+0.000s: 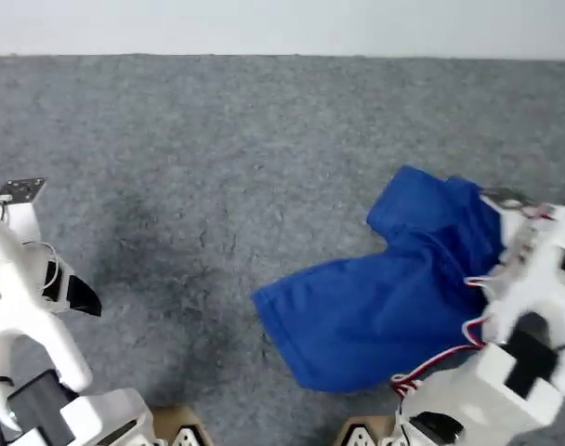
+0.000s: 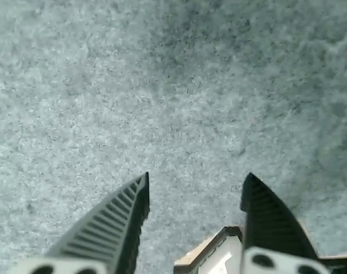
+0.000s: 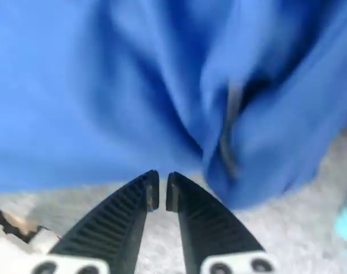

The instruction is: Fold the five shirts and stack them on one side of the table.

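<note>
One crumpled blue cloth shirt (image 1: 385,297) lies on the grey felt-covered bench (image 1: 217,139), toward its right edge and close to the edge where the arms stand. Part of it is bunched up on the side nearer the far edge.

Right end effector (image 3: 162,174): fingers all but together, thin slit between, nothing clamped, tips over bare felt just beside the shirt.

Left end effector (image 2: 197,177): fingers apart, holding nothing, above bare felt by the left edge.
</note>
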Available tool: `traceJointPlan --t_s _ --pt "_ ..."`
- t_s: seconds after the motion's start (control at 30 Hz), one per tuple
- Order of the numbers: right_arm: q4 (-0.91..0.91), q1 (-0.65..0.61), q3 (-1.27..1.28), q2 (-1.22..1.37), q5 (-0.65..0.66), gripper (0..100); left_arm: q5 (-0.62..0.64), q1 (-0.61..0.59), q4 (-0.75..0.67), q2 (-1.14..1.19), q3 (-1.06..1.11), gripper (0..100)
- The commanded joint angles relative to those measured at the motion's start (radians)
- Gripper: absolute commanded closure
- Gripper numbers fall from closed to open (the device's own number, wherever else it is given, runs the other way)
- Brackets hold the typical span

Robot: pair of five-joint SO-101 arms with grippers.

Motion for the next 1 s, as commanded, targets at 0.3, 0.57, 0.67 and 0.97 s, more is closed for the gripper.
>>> traceJointPlan --t_s 0.3,0.57,0.67,0.97 --pt "0.325 -0.120 -0.325 -0.188 -0.023 79.1 0.081 0.152 0.044 -0.046 0.024 75" --pt "0.113 -0.489 -0.313 -0.099 -0.143 63.9 0.152 0.226 0.052 -0.046 0.024 75" --pt "0.041 -0.536 -0.313 0.001 -0.150 67.9 0.152 0.224 0.052 -0.072 0.027 75" --pt "-0.093 -0.536 -0.315 0.211 -0.150 88.3 0.146 0.226 0.066 -0.235 0.038 75"
